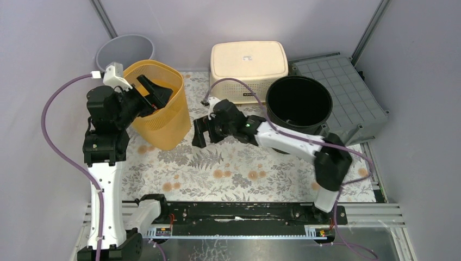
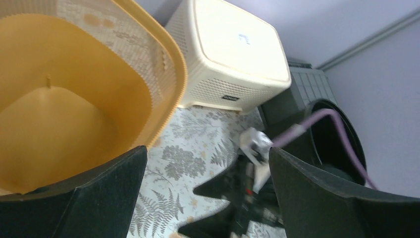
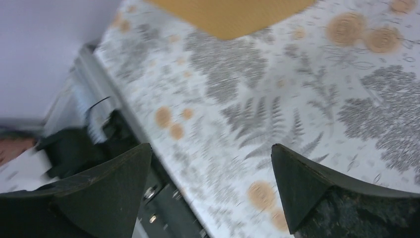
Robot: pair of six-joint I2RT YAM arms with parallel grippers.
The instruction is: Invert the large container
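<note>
Left hand [image 1: 155,93], spread wide, at the yellow mesh basket [image 1: 163,126] rim, far-left corner of the surface [image 1: 244,179]; right hand [image 1: 199,133] spread nearby.

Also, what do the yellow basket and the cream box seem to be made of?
Yellow basket: most likely moulded plastic with a matte finish. Its walls are pierced by a fine grid of small holes, clear in the left wrist view. Cream box: probably plastic too. The top is smooth with a slight sheen, and the sides carry the same kind of small perforations.
</note>
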